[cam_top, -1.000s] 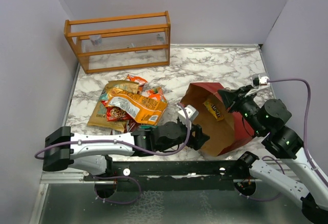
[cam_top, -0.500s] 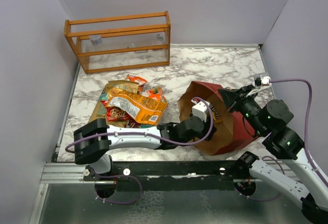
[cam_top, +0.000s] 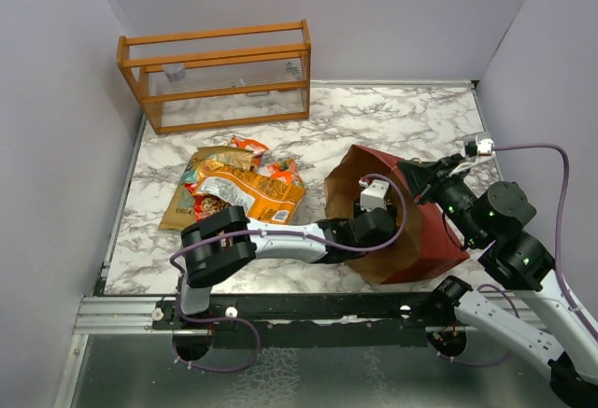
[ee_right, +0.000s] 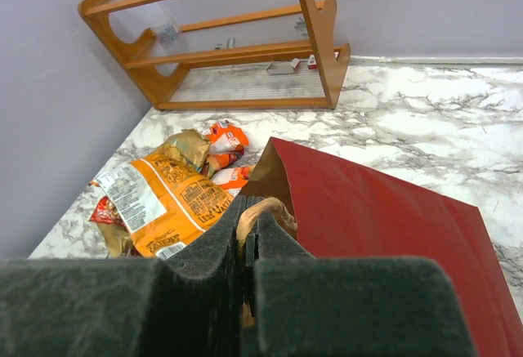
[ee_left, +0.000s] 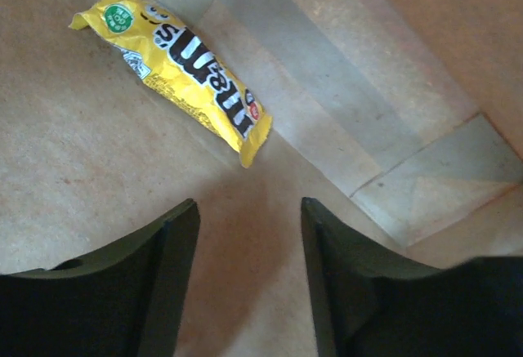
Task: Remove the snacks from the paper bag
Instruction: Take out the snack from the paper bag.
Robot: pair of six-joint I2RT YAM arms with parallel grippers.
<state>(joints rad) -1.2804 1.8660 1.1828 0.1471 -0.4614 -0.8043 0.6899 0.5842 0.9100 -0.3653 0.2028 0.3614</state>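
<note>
The right hand [ee_right: 248, 251] fills the bottom edge, its dark foam pads [ee_right: 204, 251] pressed together on the brown kraft rim of the paper bag [ee_right: 368, 210]. The bag's dark red outside slopes away to the right across the marble bench [ee_right: 425, 104]. Left of the bag lie the snacks [ee_right: 176, 173] in a loose heap: a large orange packet [ee_right: 167, 198] in front, a red packet [ee_right: 105, 210] at its left edge, a gold packet [ee_right: 186, 146] and a small orange-and-white packet [ee_right: 226, 136] behind. Farther back an orange wooden rack [ee_right: 317, 30] stands near the pale wall [ee_right: 57, 112].
</note>
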